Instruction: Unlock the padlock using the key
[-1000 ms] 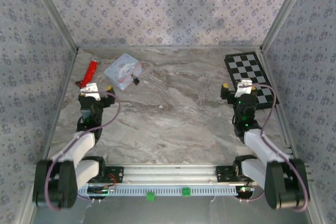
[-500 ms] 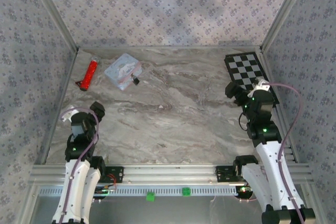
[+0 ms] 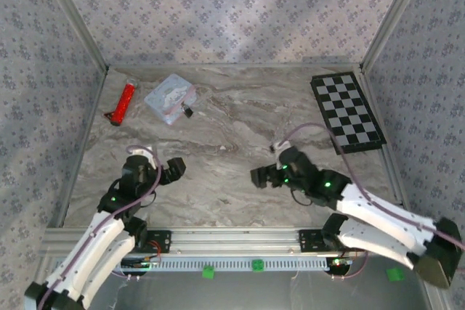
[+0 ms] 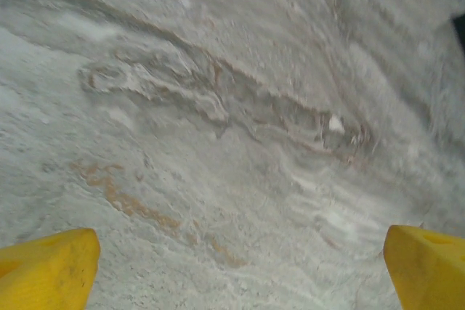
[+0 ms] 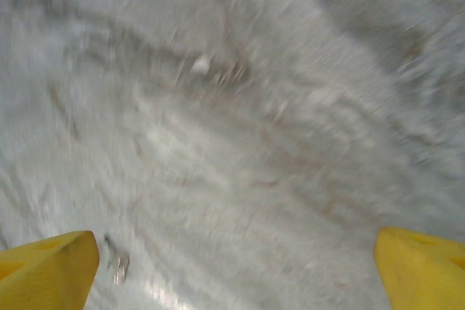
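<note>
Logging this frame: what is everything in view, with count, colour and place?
padlock: one, black, tiny, far left, beside the tin's right corner
tin: one, pastel blue, far left
stick-like tool: one, red, left of the tin near the wall
checkerboard: one, black and white, flat in the far right corner
small grey item: one, on the table by a right fingertip; too blurred to name
table: one, grey marbled
left gripper: one, yellow fingertips, open, near left
right gripper: one, yellow fingertips, open, near centre
</note>
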Controlling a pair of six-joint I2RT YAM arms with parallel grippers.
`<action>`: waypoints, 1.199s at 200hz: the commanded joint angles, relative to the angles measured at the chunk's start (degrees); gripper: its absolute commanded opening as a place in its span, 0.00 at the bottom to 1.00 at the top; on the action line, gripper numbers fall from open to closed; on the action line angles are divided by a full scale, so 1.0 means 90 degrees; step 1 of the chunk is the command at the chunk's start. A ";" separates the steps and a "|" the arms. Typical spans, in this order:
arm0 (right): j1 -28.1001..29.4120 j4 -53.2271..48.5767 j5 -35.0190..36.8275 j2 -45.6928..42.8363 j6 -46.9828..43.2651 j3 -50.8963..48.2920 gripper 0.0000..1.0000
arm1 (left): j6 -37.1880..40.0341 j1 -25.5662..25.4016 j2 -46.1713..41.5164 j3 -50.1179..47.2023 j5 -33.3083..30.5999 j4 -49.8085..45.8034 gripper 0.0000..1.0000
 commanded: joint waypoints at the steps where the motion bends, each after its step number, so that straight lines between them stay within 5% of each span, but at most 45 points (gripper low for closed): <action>1: 0.0785 -0.0387 0.0867 0.0797 0.0282 0.0447 0.98 | 0.0712 -0.0242 0.0317 0.0297 -0.0085 0.0582 1.00; 59: 0.1661 -0.0476 -0.0192 0.3043 0.0333 0.1621 0.91 | 0.1282 -0.0407 0.0134 -0.0004 0.0042 0.1222 1.00; 87: 0.1690 -0.0625 -0.0697 0.3775 0.0295 0.2024 0.91 | 0.1133 -0.0407 -0.0347 -0.0102 -0.0664 0.0867 1.00; 176: 0.1627 -0.1040 -0.1301 0.5101 0.0168 0.2775 0.51 | 0.1039 -0.0407 -0.0438 -0.0113 -0.0857 0.0790 1.00; 240: 0.1709 -0.1391 -0.0935 0.5565 0.0081 0.3126 0.32 | 0.1030 -0.0407 -0.0388 -0.0091 -0.0861 0.0781 1.00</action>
